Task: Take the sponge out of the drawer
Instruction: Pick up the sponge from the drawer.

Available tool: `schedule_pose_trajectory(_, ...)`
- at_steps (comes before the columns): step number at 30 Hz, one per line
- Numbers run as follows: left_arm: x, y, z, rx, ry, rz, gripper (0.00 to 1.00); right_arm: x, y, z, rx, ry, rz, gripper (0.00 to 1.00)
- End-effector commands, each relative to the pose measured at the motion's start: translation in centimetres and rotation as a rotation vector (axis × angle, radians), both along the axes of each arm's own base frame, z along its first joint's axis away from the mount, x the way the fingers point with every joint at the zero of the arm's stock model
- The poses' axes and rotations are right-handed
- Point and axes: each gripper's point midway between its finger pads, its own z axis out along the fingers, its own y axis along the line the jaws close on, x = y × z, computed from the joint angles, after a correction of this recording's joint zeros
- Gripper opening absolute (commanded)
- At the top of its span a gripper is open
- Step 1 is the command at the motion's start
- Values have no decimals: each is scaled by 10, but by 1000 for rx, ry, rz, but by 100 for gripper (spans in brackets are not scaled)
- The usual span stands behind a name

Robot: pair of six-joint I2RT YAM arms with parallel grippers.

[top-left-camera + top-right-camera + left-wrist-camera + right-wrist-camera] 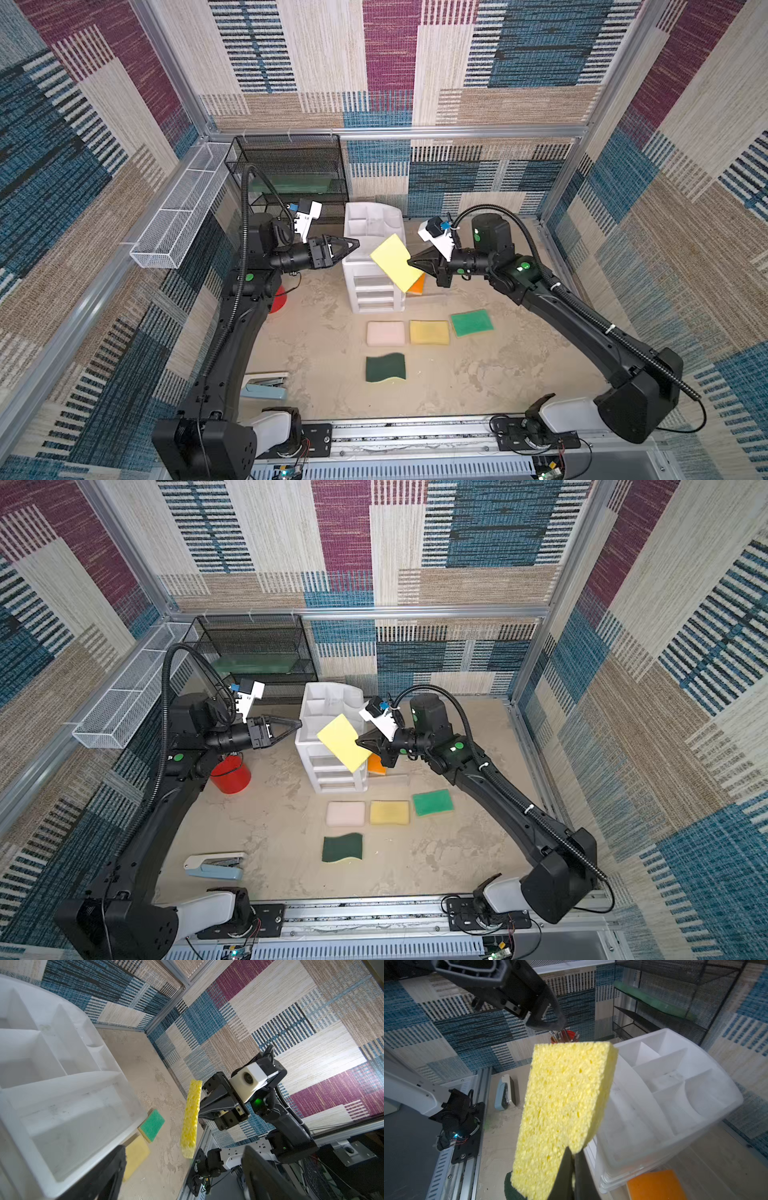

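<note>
A yellow sponge (395,262) (343,742) (564,1109) hangs tilted in the air, over the front right corner of the drawer chest (353,286) (305,750). My right gripper (411,262) (358,742) (573,1159) is shut on the sponge's right edge. The white chest has a compartmented tray top (62,1084) (675,1088), and no drawer stands pulled out. My left gripper (355,244) (298,723) (185,1159) is open and holds nothing, level with the chest's top on its left side. In the left wrist view the sponge (190,1120) shows edge-on.
On the table in front of the chest lie a pink sponge (385,333), a yellow one (429,331), a green one (471,322) and a dark green one (385,367). An orange sponge (417,286) sits right of the chest. Red cup (230,775), stapler (216,866), black mesh rack (291,174), white mesh basket (183,208).
</note>
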Motion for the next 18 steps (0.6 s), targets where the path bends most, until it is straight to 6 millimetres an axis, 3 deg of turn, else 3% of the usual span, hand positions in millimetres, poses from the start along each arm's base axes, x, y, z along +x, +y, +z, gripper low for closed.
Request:
schedule_pose_trajectory(1,-9,-7,8,-9,-68,-84,88,-12,7,-2,-30,-2,126,0)
schedule_pose_trajectory(7,-20,-19,8,-16,-72,-147,85,-3,18,-12,-68,33,162,0)
schedule_pose_trajectory(12,-27,-29,4,17,-55,-164,81,-2,23,-8,-65,34,183,0)
schedule_pose_trajectory(16,-20,-32,-8,49,-7,-150,66,-4,24,-2,-58,24,203,0)
schedule_pose_trajectory(18,-18,-33,-13,56,15,-150,64,-6,25,1,-54,20,216,0)
